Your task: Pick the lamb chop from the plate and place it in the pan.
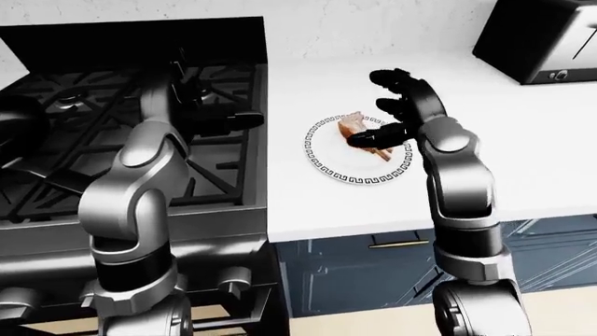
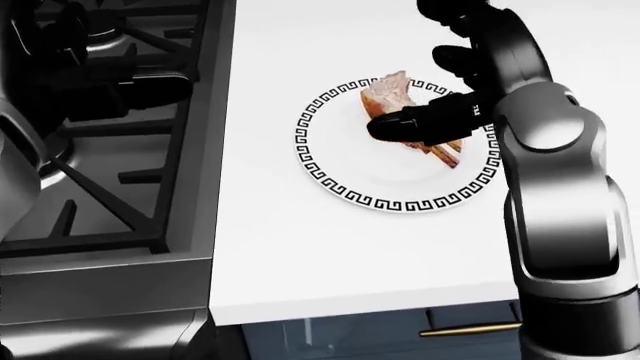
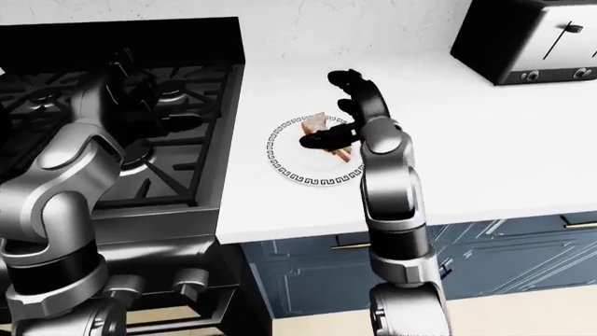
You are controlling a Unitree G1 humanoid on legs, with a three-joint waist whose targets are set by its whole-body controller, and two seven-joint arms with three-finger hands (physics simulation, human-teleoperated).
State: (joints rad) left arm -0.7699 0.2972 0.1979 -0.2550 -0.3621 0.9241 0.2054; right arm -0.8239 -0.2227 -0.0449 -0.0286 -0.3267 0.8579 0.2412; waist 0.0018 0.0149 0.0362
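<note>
Our right hand lay over the lamb chop. Its long side ran from 11 to 5 o'clock on the plate. We could not tell if the fingers held it.

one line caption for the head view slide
Right hand reaches over the lamb chop on the patterned plate, beside the stove.
</note>
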